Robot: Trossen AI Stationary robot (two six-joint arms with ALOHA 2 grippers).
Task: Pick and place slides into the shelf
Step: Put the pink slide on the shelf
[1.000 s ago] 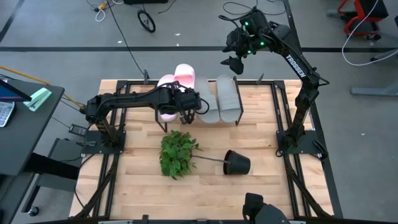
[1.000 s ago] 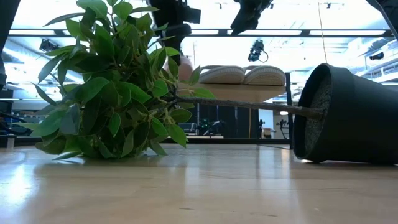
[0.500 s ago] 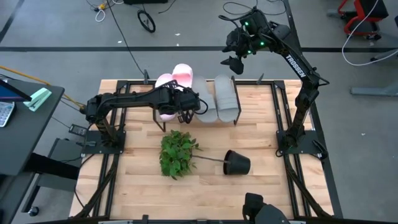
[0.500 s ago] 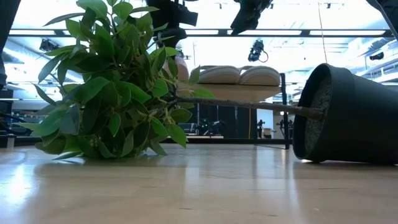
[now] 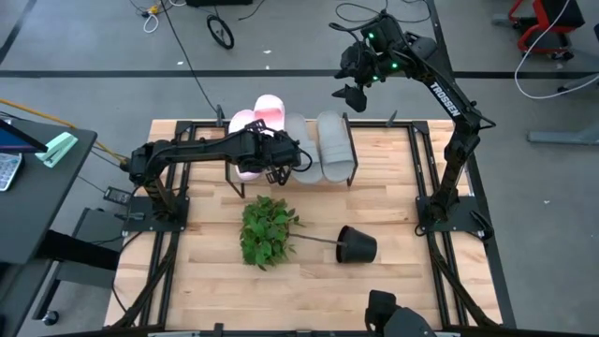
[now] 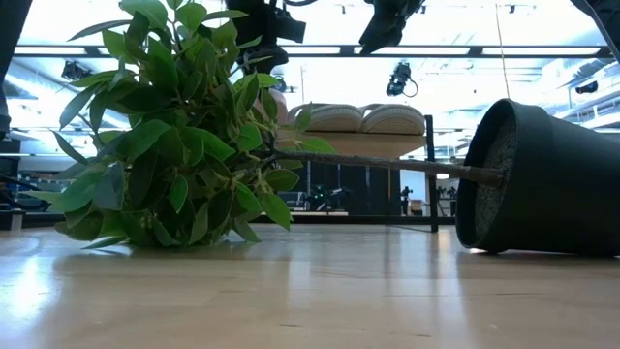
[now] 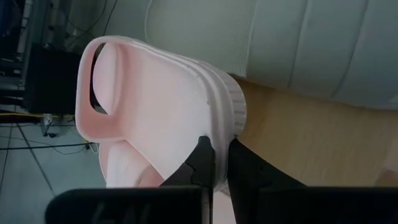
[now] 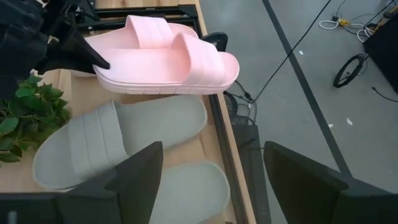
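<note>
The shelf [image 5: 323, 180], a light board on thin black legs, stands at the table's far side. Two grey slides [image 5: 323, 142] lie side by side on the shelf's board [image 6: 387, 143], soles down. To their left are two pale pink slides [image 5: 257, 117], whose far ends reach past the table's far edge. My left gripper [image 5: 279, 154] is at the near end of one pink slide [image 8: 168, 65] and is shut on it. My right gripper [image 5: 352, 94] hangs open, high above the far edge, touching nothing. My left gripper pinches the pink slide's sole rim [image 7: 219, 134] at its near end between both fingertips [image 7: 204, 163]. The fingers come slanting down from the table's left side. The slide's far end [image 8: 227, 65] juts out beyond the shelf; what its sole rests on is hidden.
A toppled black pot [image 5: 357, 246] lies on the table's near half, its leafy plant [image 5: 268, 229] spread toward the left, just near of my left gripper. Black frame rails [image 5: 426, 168] run along the table's sides. Bare wood lies on the right half [image 5: 393, 187].
My left gripper, still shut on the pink slide, has moved a little toward the table's left and far edges. The shelf and all the slides on it have slid the same way, its legs shifting left across the table.
</note>
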